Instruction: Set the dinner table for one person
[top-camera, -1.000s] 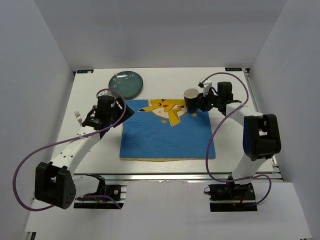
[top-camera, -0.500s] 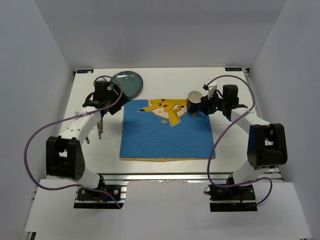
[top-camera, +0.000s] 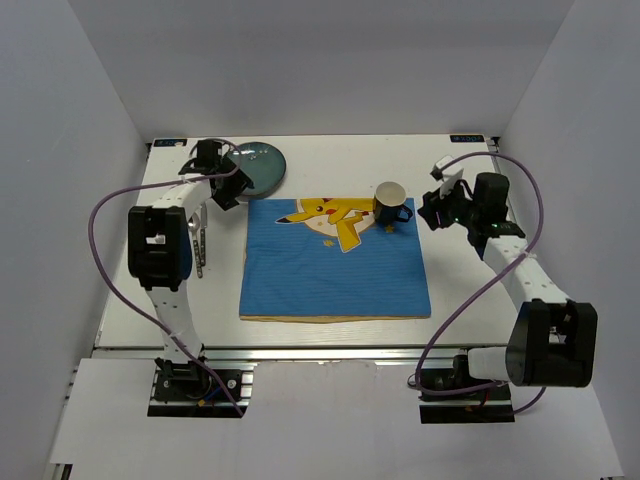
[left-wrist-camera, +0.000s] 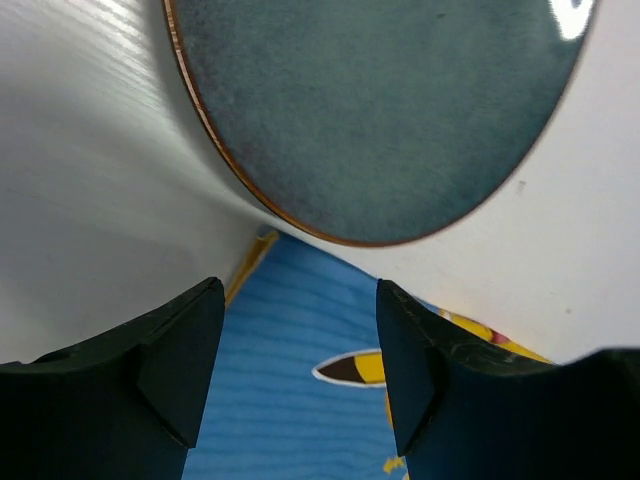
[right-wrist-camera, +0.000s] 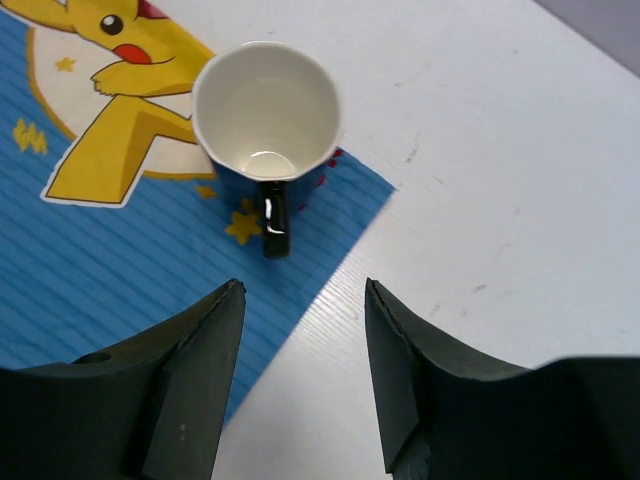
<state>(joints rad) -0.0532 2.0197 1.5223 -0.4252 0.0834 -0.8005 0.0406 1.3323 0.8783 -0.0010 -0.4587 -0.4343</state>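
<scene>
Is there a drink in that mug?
No, the mug is empty: the right wrist view shows its white inside bare down to the bottom.

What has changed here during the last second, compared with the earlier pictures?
The right gripper let go of the mug and drew back to the right; the mug stands on the placemat's far right corner. The left gripper moved up to the plate's near edge, open. Plate and placemat stayed put.
</scene>
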